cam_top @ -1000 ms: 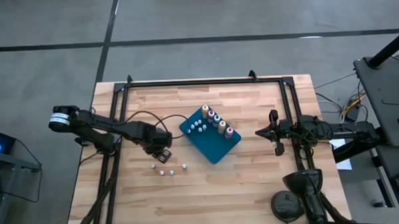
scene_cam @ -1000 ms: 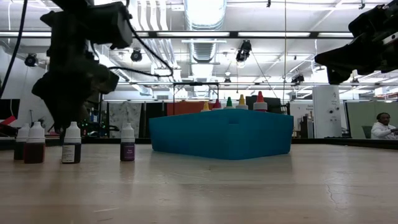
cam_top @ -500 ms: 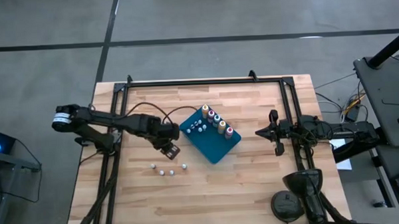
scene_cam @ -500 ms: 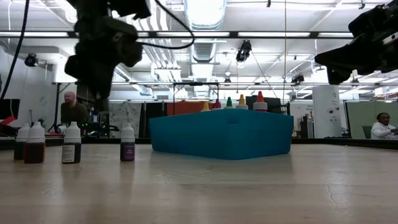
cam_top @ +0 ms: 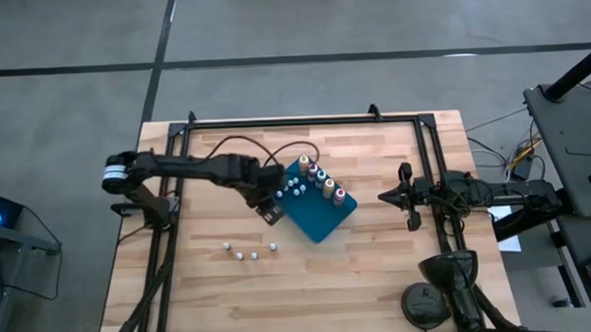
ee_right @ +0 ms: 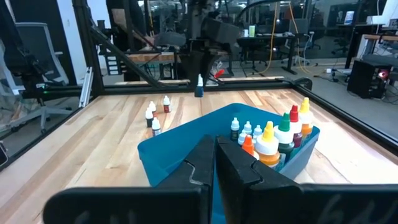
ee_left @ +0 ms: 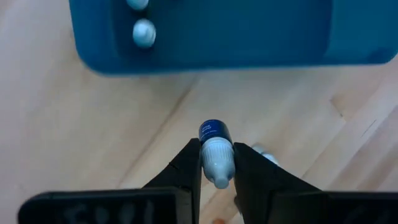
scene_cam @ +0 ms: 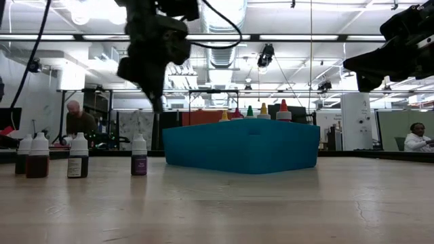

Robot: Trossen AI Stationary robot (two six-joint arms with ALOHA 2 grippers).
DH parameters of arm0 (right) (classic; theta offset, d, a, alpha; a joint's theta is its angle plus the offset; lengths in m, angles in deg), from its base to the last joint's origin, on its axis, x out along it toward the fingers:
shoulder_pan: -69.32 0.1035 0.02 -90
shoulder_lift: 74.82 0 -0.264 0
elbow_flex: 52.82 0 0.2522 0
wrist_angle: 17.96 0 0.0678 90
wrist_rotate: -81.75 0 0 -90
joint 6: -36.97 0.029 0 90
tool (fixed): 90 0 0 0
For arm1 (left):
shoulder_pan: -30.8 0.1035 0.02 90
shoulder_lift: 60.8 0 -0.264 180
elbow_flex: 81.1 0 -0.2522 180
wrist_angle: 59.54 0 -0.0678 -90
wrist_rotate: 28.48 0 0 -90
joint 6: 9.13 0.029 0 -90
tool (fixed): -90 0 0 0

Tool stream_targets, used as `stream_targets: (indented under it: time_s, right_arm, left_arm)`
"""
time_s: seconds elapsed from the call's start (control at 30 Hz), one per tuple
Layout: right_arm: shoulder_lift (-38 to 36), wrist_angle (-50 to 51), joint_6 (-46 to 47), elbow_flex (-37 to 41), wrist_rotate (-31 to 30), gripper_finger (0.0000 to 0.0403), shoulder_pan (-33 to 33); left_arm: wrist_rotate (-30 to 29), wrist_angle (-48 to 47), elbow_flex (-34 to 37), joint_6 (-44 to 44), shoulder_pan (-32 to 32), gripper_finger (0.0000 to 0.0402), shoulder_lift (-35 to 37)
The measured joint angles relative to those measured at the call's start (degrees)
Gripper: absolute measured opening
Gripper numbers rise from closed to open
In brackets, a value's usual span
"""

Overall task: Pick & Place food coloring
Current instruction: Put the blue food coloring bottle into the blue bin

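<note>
Landmark: the blue tray, set at an angle near the middle of the wooden table.

Left gripper — raised above the table just beside the tray's left edge, its two fingers closed on a small white-topped bottle with a blue label. The bottle is clear of the wood and has not yet crossed the tray wall.

Inside the tray — a row of taller bottles with coloured tops (yellow, orange, green, red) stands along the side farthest from the left arm; a cluster of small white-topped bottles stands nearer the held bottle.

Outside the tray — four small white-topped bottles stand upright on the table, well apart from the tray on its left-arm side, toward the table's front edge.

Right gripper — held above the table on the tray's right side, well apart from it, fingers pressed together with nothing between them.

Beyond the table — two people in the room.
</note>
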Motion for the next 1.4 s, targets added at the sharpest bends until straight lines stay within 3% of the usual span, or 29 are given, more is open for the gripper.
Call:
stream_targets:
  time_s: [0.53, 1.4]
  right_arm:
    - [0.00, 0.00, 0.08, 0.00, 0.00, 0.0009, 0.00]
    - [0.00, 0.01, 0.11, -0.02, 0.01, 0.0009, 0.00]
  left_arm:
    - [-0.02, -6.63, -17.80, 12.82, 4.47, 0.0051, -14.37]
    - [-1.99, -4.70, -19.03, 15.43, 6.30, 0.0051, -21.68]
